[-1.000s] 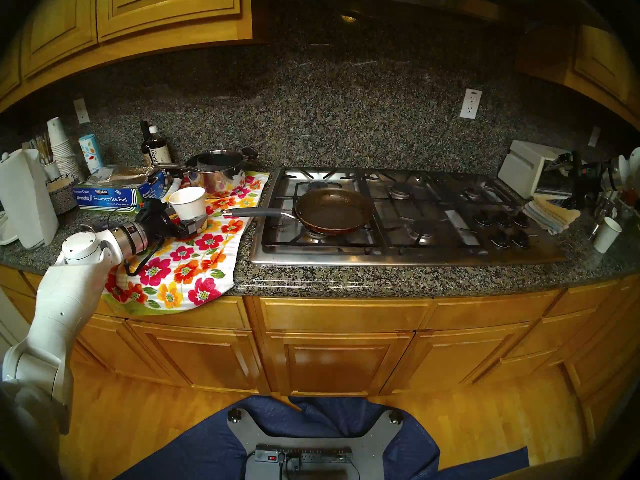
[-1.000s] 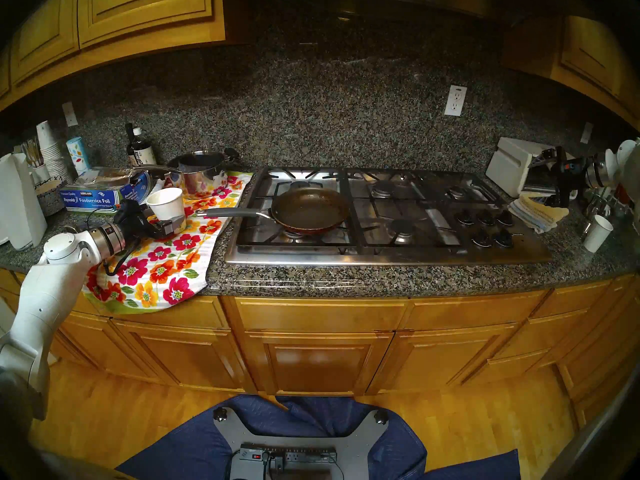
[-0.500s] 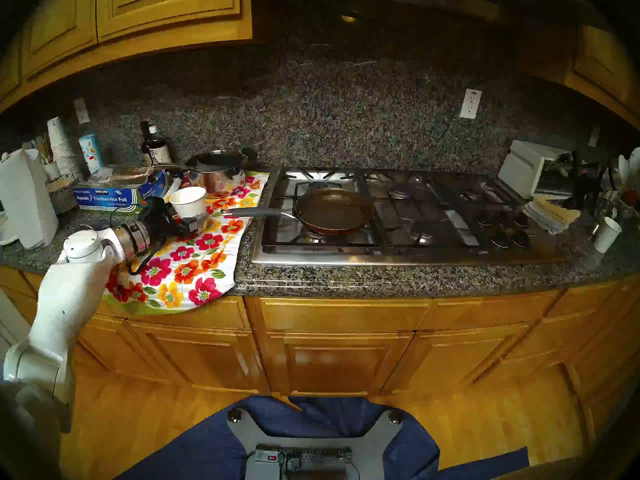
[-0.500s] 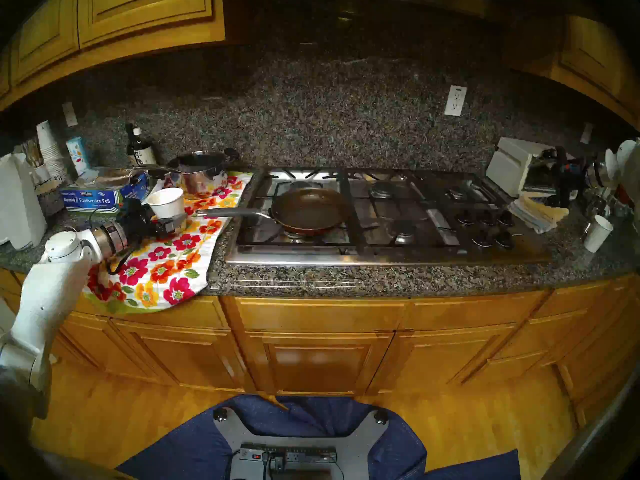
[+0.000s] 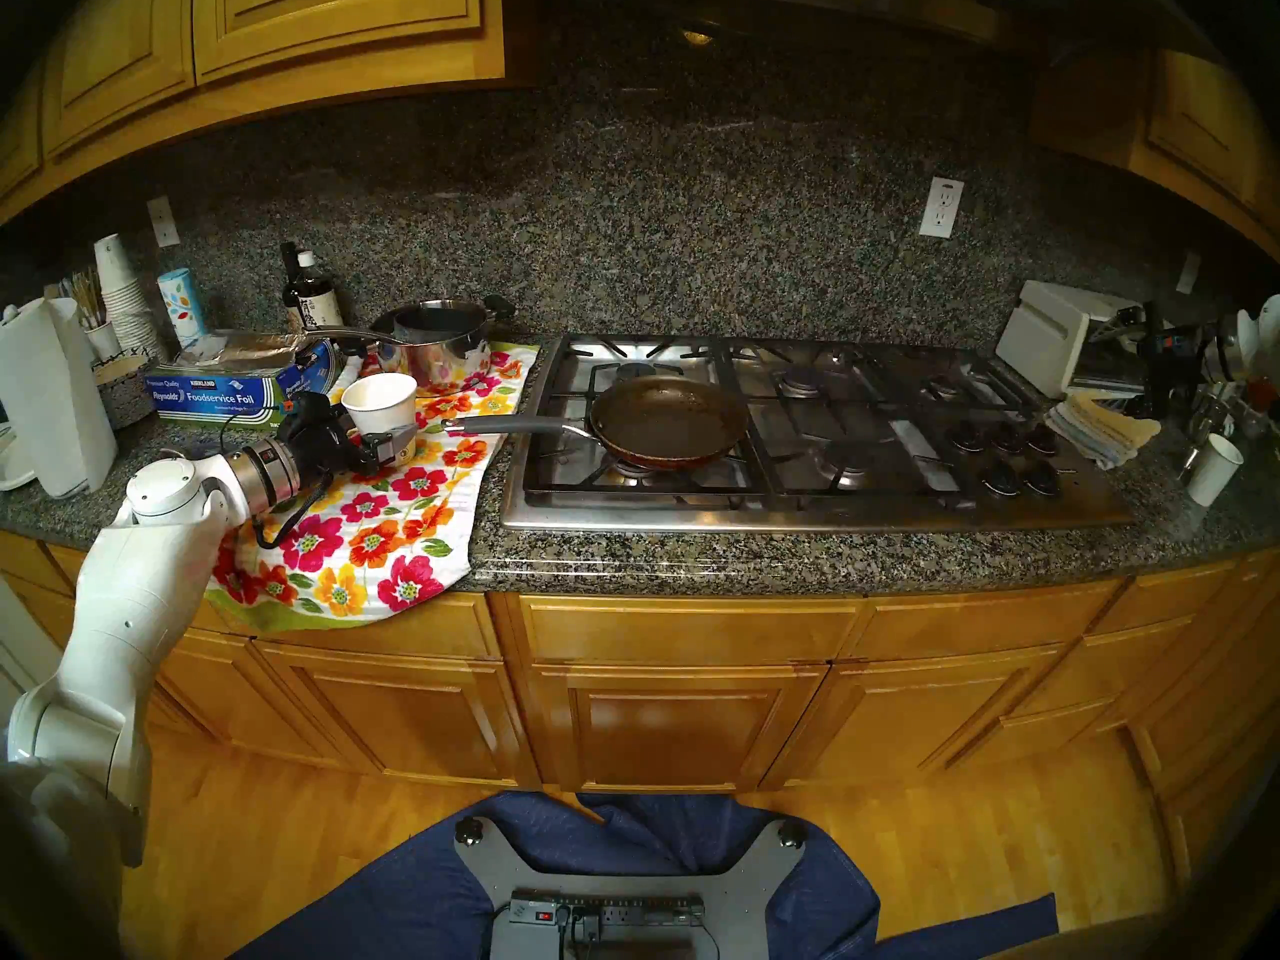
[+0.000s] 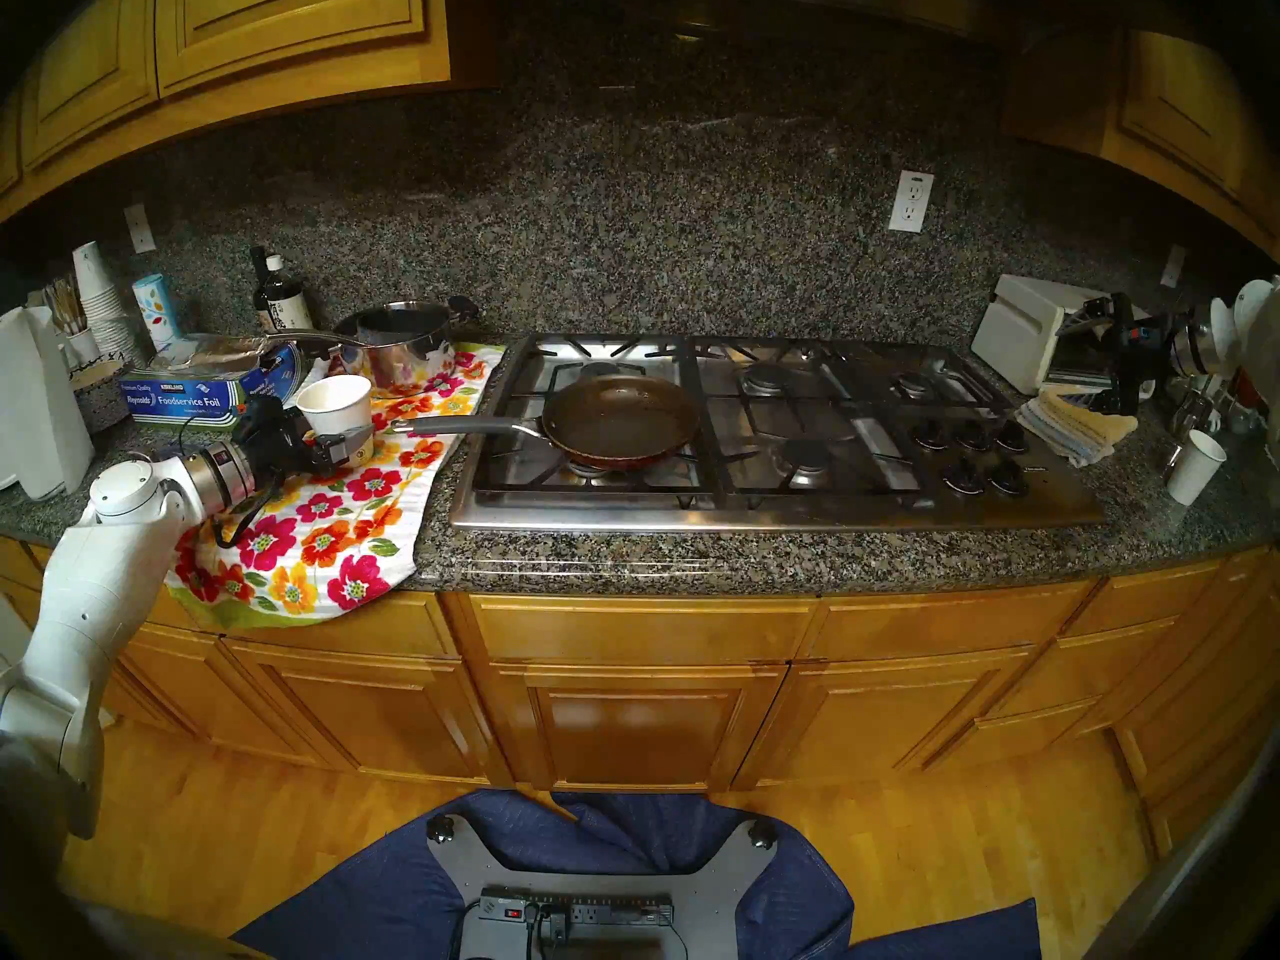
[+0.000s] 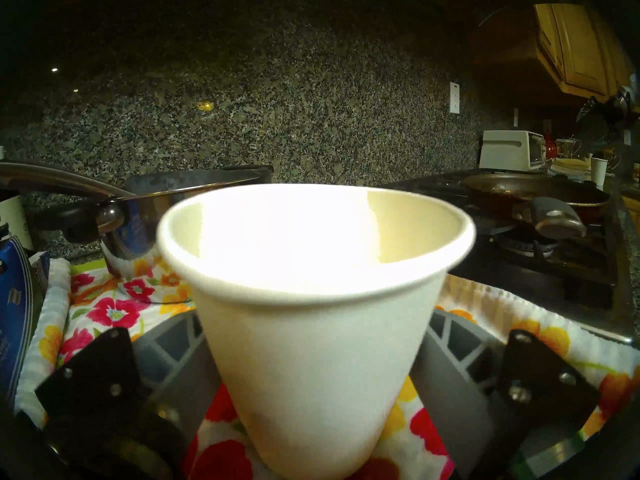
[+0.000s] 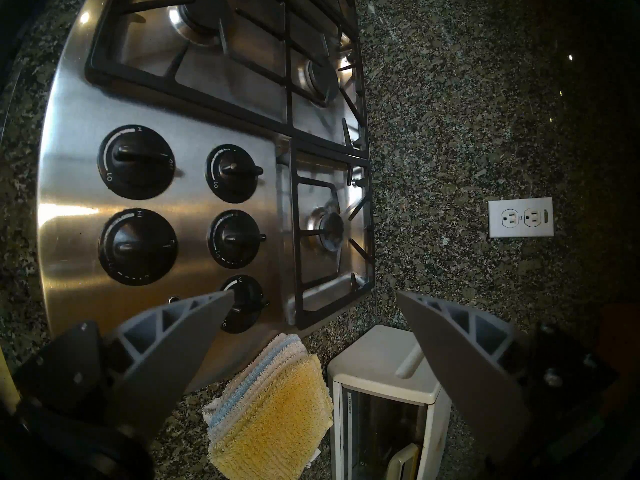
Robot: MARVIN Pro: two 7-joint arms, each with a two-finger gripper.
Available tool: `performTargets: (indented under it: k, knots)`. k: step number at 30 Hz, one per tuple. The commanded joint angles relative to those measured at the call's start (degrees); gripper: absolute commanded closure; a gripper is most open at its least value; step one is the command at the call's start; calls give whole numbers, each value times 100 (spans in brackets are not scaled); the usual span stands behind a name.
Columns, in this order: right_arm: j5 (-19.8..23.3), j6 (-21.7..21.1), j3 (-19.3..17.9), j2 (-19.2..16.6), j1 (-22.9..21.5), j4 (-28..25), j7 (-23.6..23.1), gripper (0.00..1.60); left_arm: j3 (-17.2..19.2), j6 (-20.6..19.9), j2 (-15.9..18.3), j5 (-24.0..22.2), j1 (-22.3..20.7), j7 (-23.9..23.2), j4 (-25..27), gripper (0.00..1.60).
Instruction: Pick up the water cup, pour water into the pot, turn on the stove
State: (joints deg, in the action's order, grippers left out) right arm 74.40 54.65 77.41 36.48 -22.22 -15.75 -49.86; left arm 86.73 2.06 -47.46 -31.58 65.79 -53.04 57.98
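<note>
Your left gripper [image 7: 313, 392] pinches the paper water cup [image 7: 311, 316] low down on the floral towel [image 5: 374, 543]. Squeeze harder and it buckles, spilling before the frying pan [image 5: 668, 422] (right gripper [image 8: 313, 316] gapes, idle)

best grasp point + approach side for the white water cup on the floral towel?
Grip the water cup on its lower tapered wall, side-on and level from the counter's front-left, where the left gripper already brackets it. The cup stands upright and open-topped, so a top grasp risks crushing the rim. The steel saucepan crowds the back and the frying pan's handle the right.
</note>
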Motion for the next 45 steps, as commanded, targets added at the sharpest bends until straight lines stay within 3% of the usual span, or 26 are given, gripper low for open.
performTargets:
  k: [1,24,44,45]
  knots:
    - [14,6,-23,4,-159,111,3,0,203,53,104,-120,-142,-4,253,43]
    - [14,6,-23,4,-152,112,10,0,378,-196,296,-68,-297,-4,635,43]
    - [15,5,-24,5,-146,112,15,0,47,-705,245,317,-822,247,1179,43]
    - [15,5,-24,5,-145,112,15,0,-60,-739,206,369,-1021,218,1084,43]
